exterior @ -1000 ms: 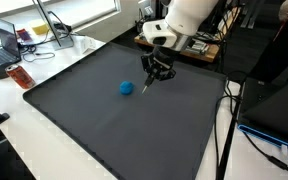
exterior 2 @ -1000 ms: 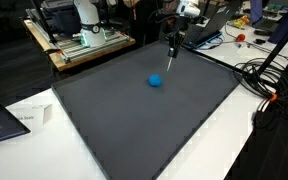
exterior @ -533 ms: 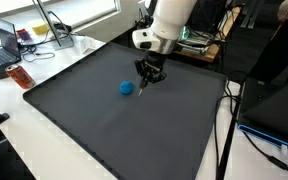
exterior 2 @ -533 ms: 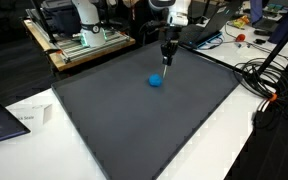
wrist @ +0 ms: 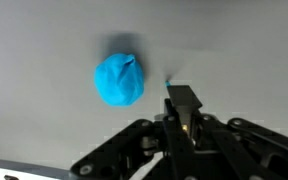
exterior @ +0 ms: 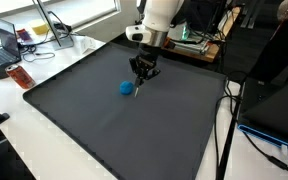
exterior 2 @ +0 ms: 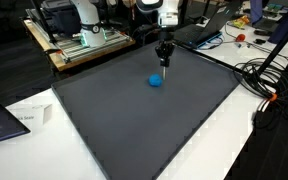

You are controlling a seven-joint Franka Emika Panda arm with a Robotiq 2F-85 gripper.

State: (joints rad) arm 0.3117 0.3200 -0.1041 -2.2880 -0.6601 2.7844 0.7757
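Wrist view is being filled by the grey surface of the dark mat, with the blue ball being seen lying on it, up and to the left of the gripper. The gripper is being shown with its jaws slightly apart, not fully closed; something thin is most likely being pinched between them. The blue ball is being left untouched, a narrow strip of mat being visible between it and the tips, and its shadow is being cast on the mat around it.

In both exterior views the gripper is being held pointing straight down from the white arm, just above the mat and near the blue ball, which is being seen resting in the far half of the dark mat. The mat is being carried by the table, whose white edge is being shown around it. A laptop is being seen standing off the mat at one corner in an exterior view, and cables are being seen lying beside the mat in an exterior view, both well apart from the gripper
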